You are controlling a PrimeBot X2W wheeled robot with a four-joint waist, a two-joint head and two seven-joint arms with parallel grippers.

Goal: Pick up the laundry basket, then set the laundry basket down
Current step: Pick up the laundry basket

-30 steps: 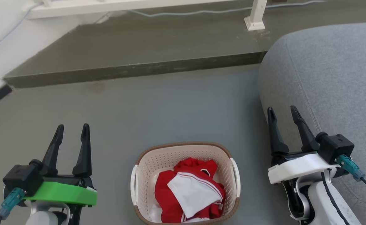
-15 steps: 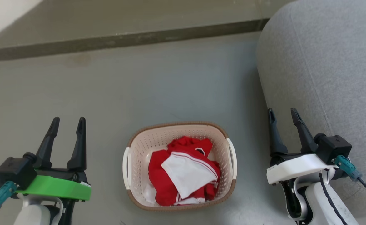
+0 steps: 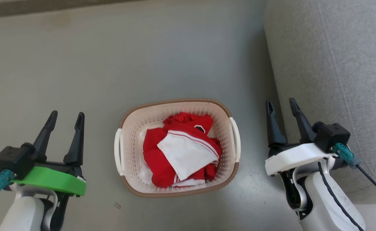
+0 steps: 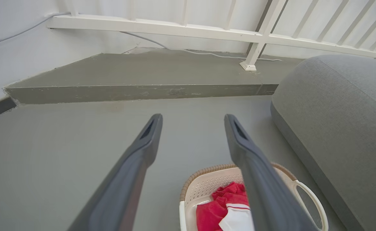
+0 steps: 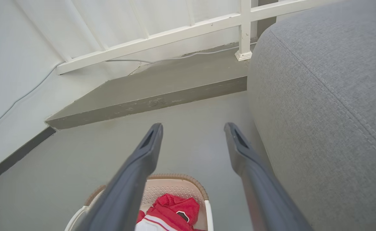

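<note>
The laundry basket (image 3: pixel 133 128), cream perforated plastic with a brown woven-look rim and white side handles, stands on the grey floor in the middle of the head view, holding red and white clothes (image 3: pixel 181 149). My left gripper (image 3: pixel 66 115) hangs open to the basket's left, apart from it. To the basket's right, my right gripper (image 3: pixel 281 103) is open too, close by the sofa. In the left wrist view the basket (image 4: pixel 207 186) lies low between and under the fingers of the left gripper (image 4: pixel 192 118). The right wrist view shows the basket (image 5: pixel 175 189) below the right gripper (image 5: pixel 192 126).
A grey sofa (image 3: pixel 335 64) fills the right side, close to my right arm. A raised concrete step (image 4: pixel 127 80) lies ahead, with a white railing (image 4: pixel 255 38) and a cable behind it. A white wall (image 5: pixel 11 64) is to the left.
The head camera has tilted down, so the basket sits higher in the picture and the step has almost left the view. Both grippers stay open and have come down, still beside the basket.
</note>
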